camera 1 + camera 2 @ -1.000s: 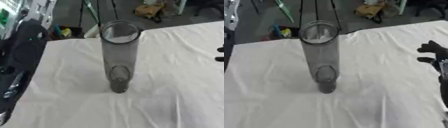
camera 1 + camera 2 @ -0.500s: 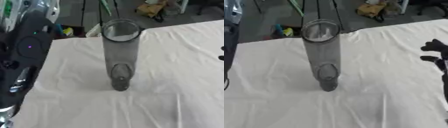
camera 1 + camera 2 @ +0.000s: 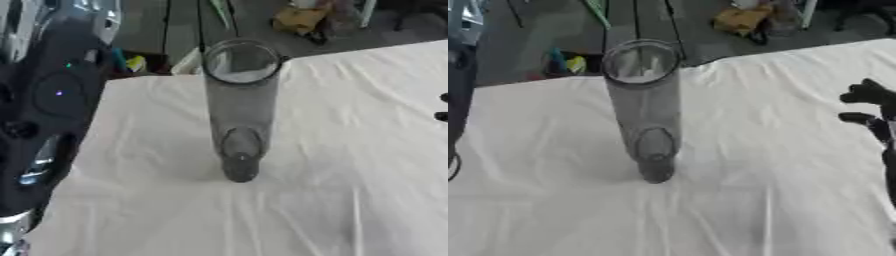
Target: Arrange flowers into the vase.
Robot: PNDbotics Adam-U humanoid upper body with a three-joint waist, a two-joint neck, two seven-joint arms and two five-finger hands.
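A tall, clear grey cylinder vase (image 3: 240, 107) stands upright in the middle of the white-clothed table (image 3: 350, 200), and I see nothing inside it. At the top edge, above the vase mouth, a thin green stem-like strip (image 3: 220, 11) slants down; its upper end is cut off. My left arm (image 3: 48, 100), black with silver parts, fills the left side and rises toward the upper left corner, with its hand out of view. My right hand (image 3: 870, 96) shows at the right edge in the right eye view, fingers relaxed and holding nothing, well right of the vase.
Beyond the table's far edge is a grey floor with a yellow-brown bundle (image 3: 297, 19), dark stand legs (image 3: 636, 20) and a small yellow-green object (image 3: 133, 62). White cloth surrounds the vase on all sides.
My left arm has lifted and now looms larger along the left side. The vase stands where it was. My right hand has barely moved.
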